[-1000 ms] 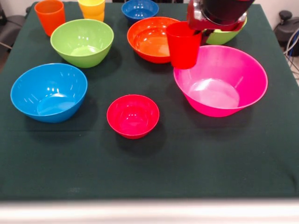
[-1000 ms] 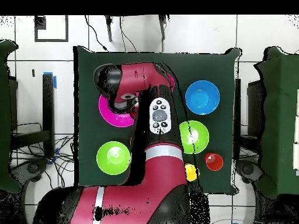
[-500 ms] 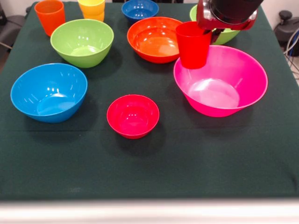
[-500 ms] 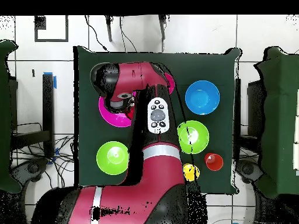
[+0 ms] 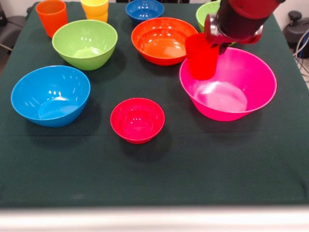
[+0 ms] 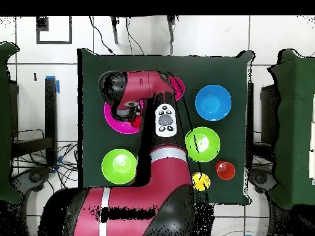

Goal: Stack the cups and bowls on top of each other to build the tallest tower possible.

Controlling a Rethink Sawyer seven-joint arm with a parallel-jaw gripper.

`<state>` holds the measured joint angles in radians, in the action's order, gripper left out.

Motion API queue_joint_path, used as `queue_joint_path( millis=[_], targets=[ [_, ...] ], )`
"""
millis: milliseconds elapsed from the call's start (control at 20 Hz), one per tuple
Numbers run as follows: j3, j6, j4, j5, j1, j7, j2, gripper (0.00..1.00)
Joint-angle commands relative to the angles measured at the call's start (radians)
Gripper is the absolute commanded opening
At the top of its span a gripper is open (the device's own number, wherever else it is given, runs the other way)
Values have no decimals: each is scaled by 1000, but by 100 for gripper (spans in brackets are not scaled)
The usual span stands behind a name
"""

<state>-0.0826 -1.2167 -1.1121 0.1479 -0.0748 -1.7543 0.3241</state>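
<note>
Gripper [image 5: 212, 42] clamped on red tumbler [image 5: 202, 57] above big pink bowl [image 5: 241, 92]; no legible writing.

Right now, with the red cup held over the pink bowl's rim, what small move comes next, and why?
Probably shift the red cup a little toward the middle of the big pink bowl, then lower it. The gripper holds the cup upright, but it hangs over the bowl's rim on the orange bowl's side, above the sloped wall, not the flat bottom.

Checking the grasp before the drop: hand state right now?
Hand: closed on the red cup, carried upright over the rim of the big pink bowl, not yet set down.
</note>
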Motion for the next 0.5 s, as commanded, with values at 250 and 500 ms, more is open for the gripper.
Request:
queue_joint_path(
  millis=[250, 500],
  targets=[
    [-64, 121, -43, -27, 30, -120, -65, 0],
    [-63, 109, -33, -55, 51, -140, -64, 0]
  ],
)
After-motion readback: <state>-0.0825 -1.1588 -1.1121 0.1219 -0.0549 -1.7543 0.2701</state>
